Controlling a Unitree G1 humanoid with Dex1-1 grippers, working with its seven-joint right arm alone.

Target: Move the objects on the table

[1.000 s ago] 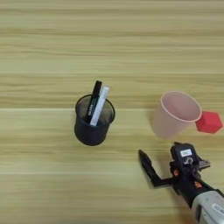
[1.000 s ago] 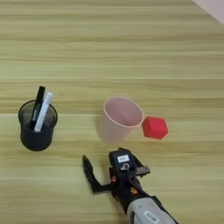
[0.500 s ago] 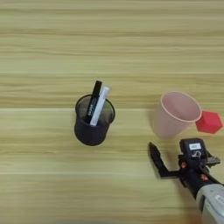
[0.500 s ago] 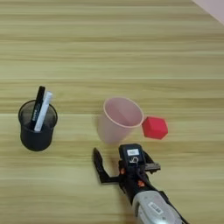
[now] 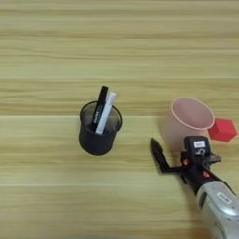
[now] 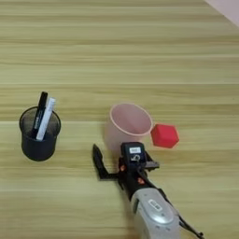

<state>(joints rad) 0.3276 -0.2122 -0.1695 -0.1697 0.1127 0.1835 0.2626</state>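
A pale pinkish-grey patch of plain surface is showing in the top right corner of the right eye view alone. It is lying beyond the slanting far edge of the table. What it is cannot be told.

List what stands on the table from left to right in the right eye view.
Dark see-through pen cup holding a black marker and a white marker → right gripper with two black fingers → pale pink plastic cup → small red block, all on the light wood-grain table.
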